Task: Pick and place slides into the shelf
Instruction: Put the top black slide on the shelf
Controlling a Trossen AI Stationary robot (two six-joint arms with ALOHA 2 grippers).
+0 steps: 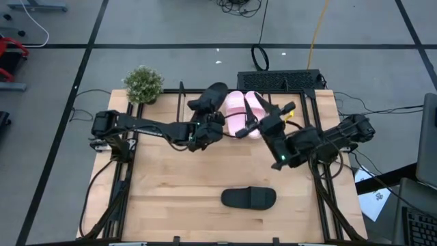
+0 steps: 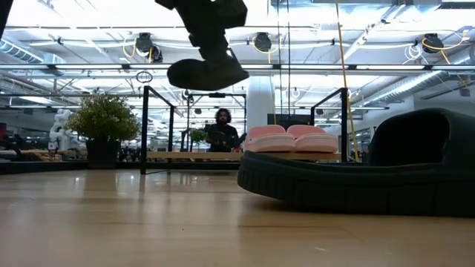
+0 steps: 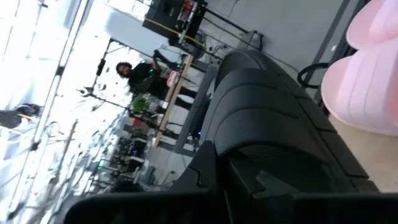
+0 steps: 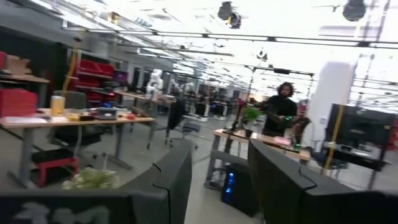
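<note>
no legible writing on slides (image 1: 240, 113)

Two pink slides (image 1: 242, 113), two black slides (image 1: 249, 198), one shelf (image 1: 300, 92), one plant (image 1: 143, 84)

2 pink slides (image 1: 242, 111) on shelf (image 1: 311, 102); 1 black slide (image 1: 248, 197) flat on tabletop.

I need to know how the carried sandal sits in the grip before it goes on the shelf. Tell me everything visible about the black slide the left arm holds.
The black slide is a matte, rubbery-looking open-toe sandal with a wide ribbed strap. The left gripper is shut on it and holds it in the air, clear of the tabletop, tilted, near the shelf and left of the two pink slides. From table height its sole shows from beneath, high above the board. Only the gripper touches it.
</note>
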